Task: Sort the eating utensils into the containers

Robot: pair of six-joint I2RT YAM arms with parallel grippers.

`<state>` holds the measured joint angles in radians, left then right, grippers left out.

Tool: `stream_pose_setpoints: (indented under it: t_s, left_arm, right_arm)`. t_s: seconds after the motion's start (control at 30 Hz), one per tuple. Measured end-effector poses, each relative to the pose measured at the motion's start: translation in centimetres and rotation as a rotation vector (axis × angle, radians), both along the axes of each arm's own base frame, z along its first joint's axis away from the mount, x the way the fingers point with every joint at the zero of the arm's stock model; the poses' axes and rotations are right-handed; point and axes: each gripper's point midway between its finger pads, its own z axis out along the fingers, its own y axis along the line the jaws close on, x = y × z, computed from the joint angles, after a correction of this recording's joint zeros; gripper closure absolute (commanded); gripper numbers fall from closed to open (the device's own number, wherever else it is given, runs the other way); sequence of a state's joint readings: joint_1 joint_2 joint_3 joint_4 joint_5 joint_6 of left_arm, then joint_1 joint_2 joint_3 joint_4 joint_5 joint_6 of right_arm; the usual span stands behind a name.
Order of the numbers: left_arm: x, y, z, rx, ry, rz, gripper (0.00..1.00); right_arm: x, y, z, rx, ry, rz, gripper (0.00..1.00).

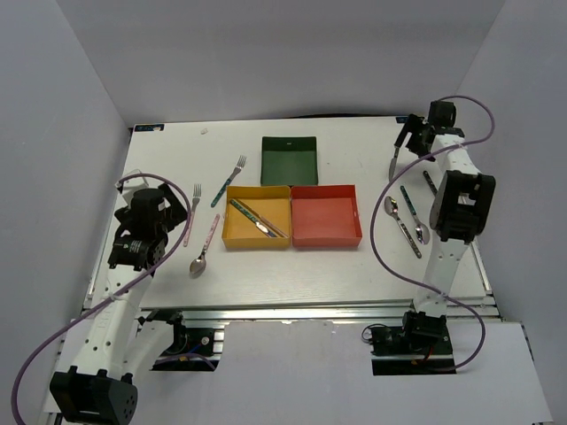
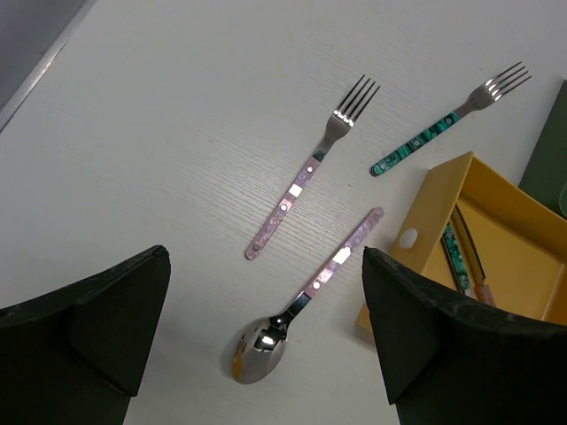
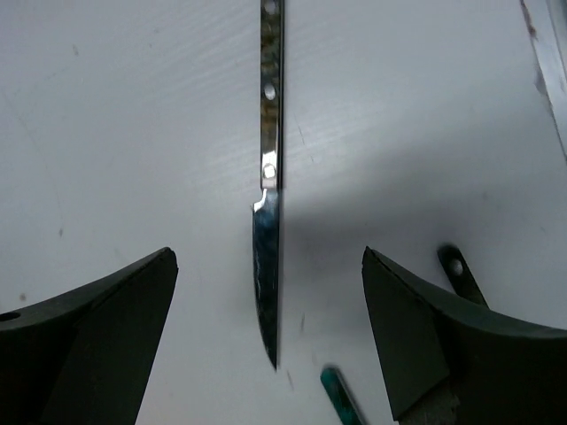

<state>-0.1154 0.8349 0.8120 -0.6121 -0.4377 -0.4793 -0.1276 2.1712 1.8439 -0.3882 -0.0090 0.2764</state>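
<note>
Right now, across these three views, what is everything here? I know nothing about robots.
White table: one, under everything.
Dark green square tray: one, far centre, looks empty.
Yellow-orange square tray: one, centre, beside the red one.
Red square tray: one, right of the yellow, empty.
Metal utensils in the yellow tray: two, teal and pink handles.
Pink-handled metal fork: one, left of the yellow tray.
Teal-handled metal fork: one, left of the green tray.
Pink-handled metal spoon: one, near left.
Silver metal knife: one, far right.
Metal spoons: two, dark or teal handles, right side.
Dark handle: one, right edge, kind unclear.
Left gripper: black, open, left of the pink fork.
Right gripper: black, open, over the knife.
</note>
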Motion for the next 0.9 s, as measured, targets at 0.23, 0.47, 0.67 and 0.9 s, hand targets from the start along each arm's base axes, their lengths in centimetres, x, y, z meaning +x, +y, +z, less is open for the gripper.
stream_pose_setpoints:
  t_s: [0.23,0.47,0.67,0.9]
  left_arm:
    - [0.5,-0.7,-0.9,-0.012,0.034,-0.035,0.02]
    - [0.7,-1.3,-1.5,-0.018,0.059,-0.064,0.02]
    - [0.8,-2.0,-1.5,-0.02,0.055,-0.089,0.02]
    - [0.8,-2.2,-1.4,-0.02,0.053,-0.094,0.02]
  right_arm:
    - [5.3,1.8,-4.5,-0.042,0.013,0.074,0.12]
    - [8.0,3.1,-5.5,-0.15,-0.005,0.057,0.22]
    - [7.2,1.8,-8.2,-0.22,0.064,0.034,0.36]
    - [7.3,0.7,-8.3,-0.21,0.063,0.043,0.64]
